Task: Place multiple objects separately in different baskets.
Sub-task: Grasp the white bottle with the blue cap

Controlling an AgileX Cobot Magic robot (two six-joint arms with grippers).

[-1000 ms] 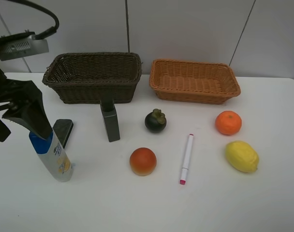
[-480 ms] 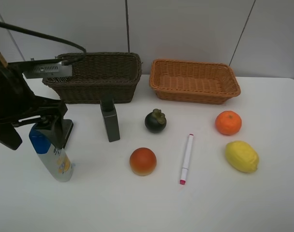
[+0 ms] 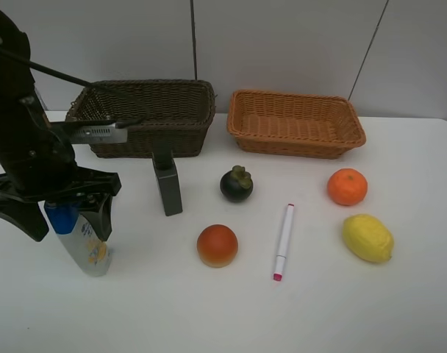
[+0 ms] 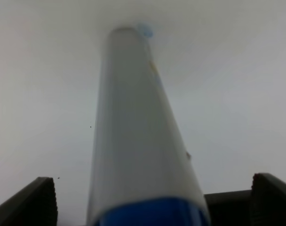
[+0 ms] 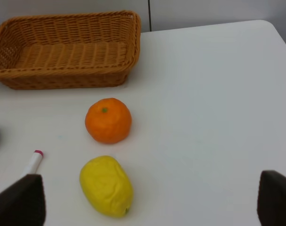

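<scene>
Where the high camera looks down, the left hand [image 3: 64, 220] straddles the blue cap of the white bottle [image 3: 90, 251], which stands tilted on the worktop [image 3: 157, 316] before the brown basket [image 3: 146, 140].
Left wrist: fingers [image 4: 27, 202] apart, bottle between, clear of both.
Right wrist: right hand [image 5: 147, 202] spread wide, near lemon [image 5: 107, 186] and orange [image 5: 108, 120].

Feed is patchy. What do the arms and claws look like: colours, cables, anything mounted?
The left arm is bulky and black, with a thin black cable running off it and a grey vented camera box mounted near the wrist. The left claw has two black tapered fingers with ribbed edges. Of the right claw only two dark fingertips show.
</scene>
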